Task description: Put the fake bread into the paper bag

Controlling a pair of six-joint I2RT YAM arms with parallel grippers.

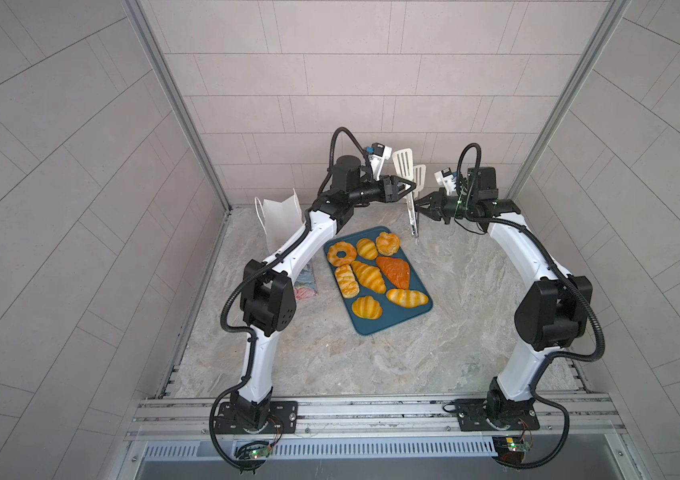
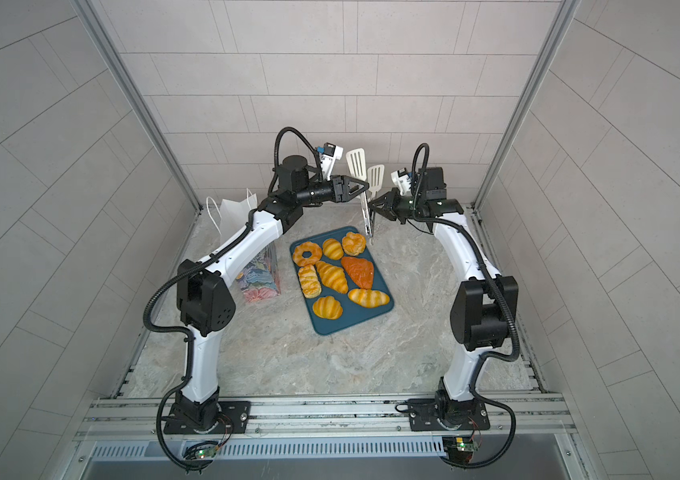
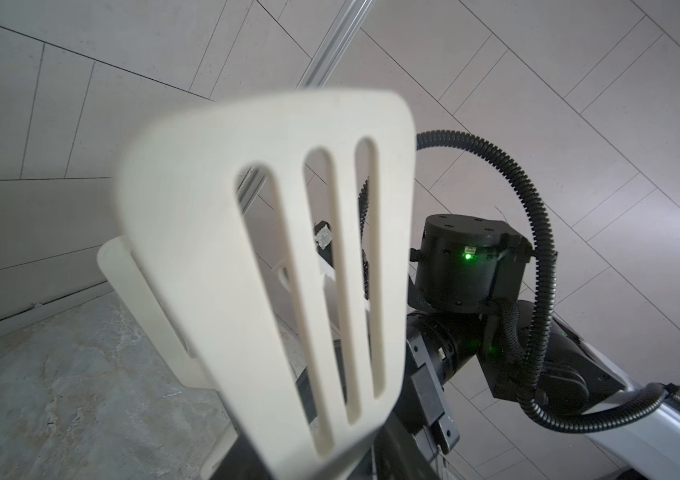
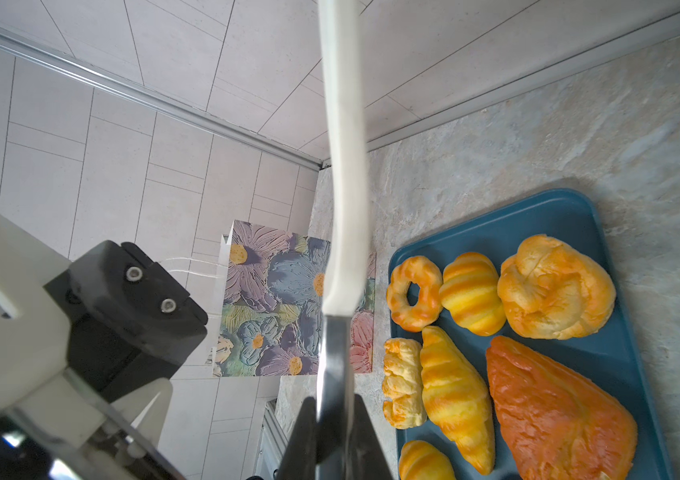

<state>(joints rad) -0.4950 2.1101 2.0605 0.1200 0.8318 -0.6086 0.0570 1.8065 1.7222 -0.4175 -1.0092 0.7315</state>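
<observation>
Eight pieces of fake bread [image 1: 368, 276] lie untouched on a teal tray [image 1: 371, 328] in the middle of the bench [image 1: 475, 332], with the paper bag [image 2: 263, 278] standing open by the left edge. Towards the far edge the right claw [image 1: 421, 204] clamps white tongs [image 1: 403, 160] upright, apparently for a hand-over. The left claw [image 1: 406, 188] sits against them, its hold unclear.

The bread [image 4: 454, 399] looks slightly shiny, ridged and wrinkled. The tongs [image 3: 188, 249] are dull white plastic with shiny metal arms. The bag [image 4: 271, 291] is paper.
</observation>
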